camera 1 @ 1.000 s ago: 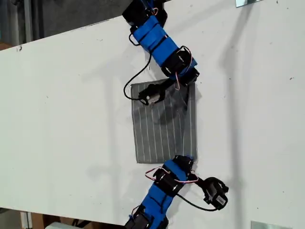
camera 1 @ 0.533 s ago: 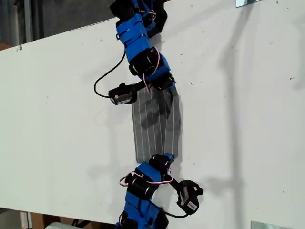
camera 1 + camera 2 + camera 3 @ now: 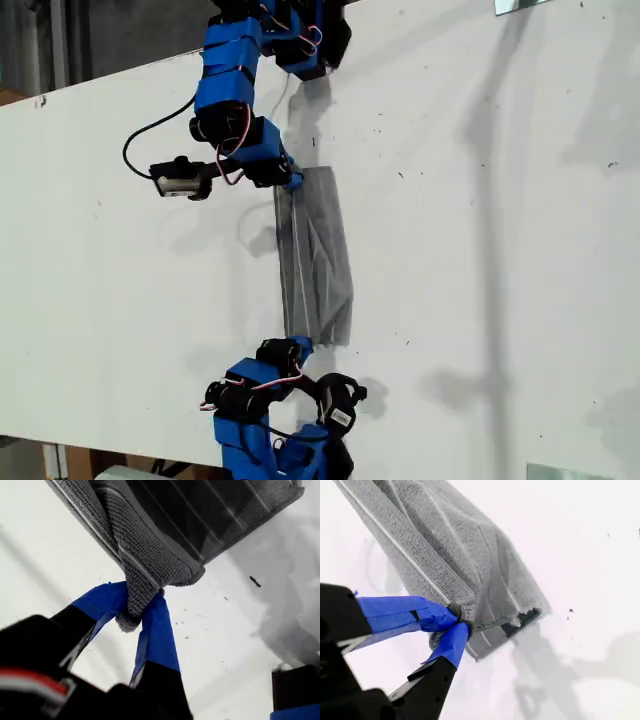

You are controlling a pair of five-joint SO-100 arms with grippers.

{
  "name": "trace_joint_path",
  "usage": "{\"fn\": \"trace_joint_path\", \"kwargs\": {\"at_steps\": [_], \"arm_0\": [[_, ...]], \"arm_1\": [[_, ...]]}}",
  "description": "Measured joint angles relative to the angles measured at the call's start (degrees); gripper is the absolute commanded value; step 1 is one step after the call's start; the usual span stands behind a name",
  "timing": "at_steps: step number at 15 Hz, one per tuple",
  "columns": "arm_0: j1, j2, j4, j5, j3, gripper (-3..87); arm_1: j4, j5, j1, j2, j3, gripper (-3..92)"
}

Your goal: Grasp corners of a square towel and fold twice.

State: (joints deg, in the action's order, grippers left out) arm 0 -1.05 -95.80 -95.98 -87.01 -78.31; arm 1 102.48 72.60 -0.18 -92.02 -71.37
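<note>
Pinching nubby striped towel (image 3: 315, 255) corners | my first gripper (image 3: 136, 611), my second gripper (image 3: 454, 625) jaws clamped

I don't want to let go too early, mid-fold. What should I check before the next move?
1. My first gripper pinching a towel corner: ok, shut on it.
2. My second gripper pinching a second towel corner: ok, shut on it.
3. Towel doubled over: ok; the exterior view shows a narrow strip between the two arms.
4. Held edge lined up with the edge beneath: cannot tell.
5. Top layer smooth: not ok; it is creased and puckered.
6. Cables off the cloth: ok in the exterior view.
</note>
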Motion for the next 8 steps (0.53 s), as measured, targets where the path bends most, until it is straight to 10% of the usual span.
{"fn": "trace_joint_path", "kwargs": {"at_steps": [8], "arm_0": [[-25.66,-0.79,10.99,17.93,-12.04,-0.2]], "arm_1": [[-11.69,-13.18,20.3,-1.93,-13.71,0.0]]}}
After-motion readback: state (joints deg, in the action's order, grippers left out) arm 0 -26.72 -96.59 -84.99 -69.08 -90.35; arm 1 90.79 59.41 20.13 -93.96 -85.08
